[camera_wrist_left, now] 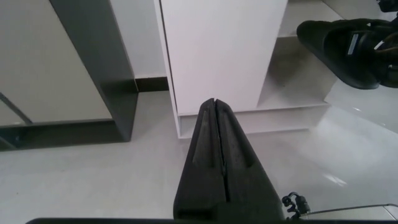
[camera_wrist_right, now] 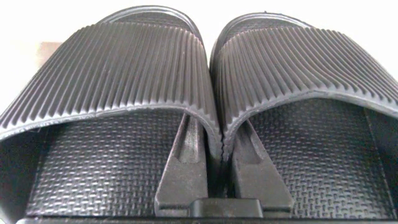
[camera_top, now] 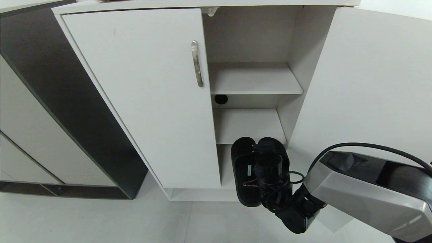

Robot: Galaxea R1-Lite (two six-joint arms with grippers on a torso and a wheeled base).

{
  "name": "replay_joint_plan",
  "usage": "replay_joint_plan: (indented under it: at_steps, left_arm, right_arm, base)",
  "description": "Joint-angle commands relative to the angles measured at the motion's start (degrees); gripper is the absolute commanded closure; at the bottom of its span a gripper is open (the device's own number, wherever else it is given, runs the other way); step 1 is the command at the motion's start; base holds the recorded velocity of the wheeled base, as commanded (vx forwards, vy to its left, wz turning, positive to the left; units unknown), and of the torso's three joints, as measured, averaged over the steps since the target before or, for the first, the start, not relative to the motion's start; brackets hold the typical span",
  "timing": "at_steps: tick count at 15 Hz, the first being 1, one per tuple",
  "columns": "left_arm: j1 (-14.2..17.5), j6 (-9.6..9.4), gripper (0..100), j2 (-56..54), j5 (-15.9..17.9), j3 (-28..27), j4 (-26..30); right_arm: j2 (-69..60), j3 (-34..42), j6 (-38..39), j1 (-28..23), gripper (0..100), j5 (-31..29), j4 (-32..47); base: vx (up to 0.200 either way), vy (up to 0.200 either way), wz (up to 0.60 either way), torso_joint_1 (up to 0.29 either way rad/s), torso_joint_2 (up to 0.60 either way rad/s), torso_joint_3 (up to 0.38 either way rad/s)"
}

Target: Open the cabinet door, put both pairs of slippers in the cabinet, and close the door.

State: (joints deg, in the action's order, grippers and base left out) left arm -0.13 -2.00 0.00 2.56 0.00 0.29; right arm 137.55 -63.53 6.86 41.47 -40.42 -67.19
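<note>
**Step in hand.** I judged this to be the stowing of one pair. The cabinet (camera_top: 312,50) stood with its right door (camera_top: 371,84) swung wide and its left door (camera_top: 141,94) closed.

**Black ribbed slippers** (camera_top: 243,168). The pair was held side by side, toes towards the cabinet, at the front edge of the lower shelf.

**Right gripper** (camera_wrist_right: 216,127). One finger sat under each strap, and I saw them pinching the two inner strap edges together.

**Left gripper** (camera_wrist_left: 214,109). It was pressed together on nothing, over the floor before the closed door.

**Next move, as I reckoned it.** I would push the pair further in and level, set the soles on the lower shelf, then spread the fingers and draw straight back so the straps did not snag. The second pair and the door would come after.

**Writing.** I noted a small pale label (camera_top: 249,169) on one insole, too small to read. I found no other print.
</note>
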Motion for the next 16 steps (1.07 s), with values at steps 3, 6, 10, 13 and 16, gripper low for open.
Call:
replay_joint_plan:
  at_steps: [3,6,10,13,16]
  left_arm:
    - [0.0,-0.02,100,0.1,0.0,0.0,0.0]
    - [0.0,0.07,100,0.1,0.0,0.0,0.0]
    - [0.0,0.15,100,0.1,0.0,0.0,0.0]
    - [0.0,0.15,100,0.1,0.0,0.0,0.0]
    - [0.0,0.15,100,0.1,0.0,0.0,0.0]
  right_arm:
    - [0.0,0.1,0.0,0.1,100,0.0,0.0]
    - [0.0,0.1,0.0,0.1,100,0.0,0.0]
    - [1.1,-0.7,0.0,-0.9,100,0.3,0.0]
    - [2.2,-4.5,-0.5,-2.8,100,2.2,2.0]
    - [4.0,-12.4,-1.4,-4.1,100,2.8,7.4]
  base:
    - [0.200,0.000,0.00,0.009,0.00,0.002]
    - [0.133,0.000,0.00,0.000,0.00,0.000]
    - [0.000,0.000,0.00,0.000,0.00,0.000]
    - [0.000,0.000,0.00,0.000,0.00,0.000]
    - [0.000,0.000,0.00,0.000,0.00,0.000]
